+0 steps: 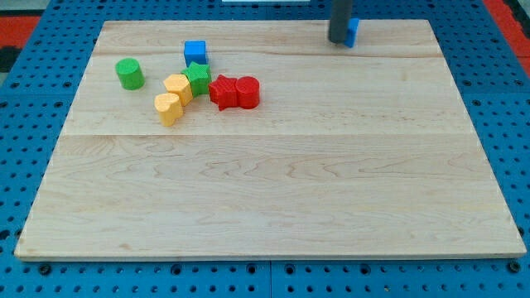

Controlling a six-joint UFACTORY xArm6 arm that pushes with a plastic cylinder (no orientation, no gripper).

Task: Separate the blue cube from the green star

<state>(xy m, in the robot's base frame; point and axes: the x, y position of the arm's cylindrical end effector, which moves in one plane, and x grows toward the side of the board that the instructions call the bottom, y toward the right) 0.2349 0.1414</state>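
A blue cube [195, 52] sits near the view's top left, touching the green star [198, 78] just below it. My tip [338, 40] stands at the view's top, right of centre, far to the right of both. A second blue block [353, 31] shows right behind the rod, mostly hidden by it; its shape is unclear.
A green cylinder [129, 74] stands left of the cluster. Two yellow blocks [178, 86] [168, 108] lie left and below the green star. Two red blocks [222, 91] [247, 91] lie to its right. The wooden board [273, 190] ends on a blue pegboard.
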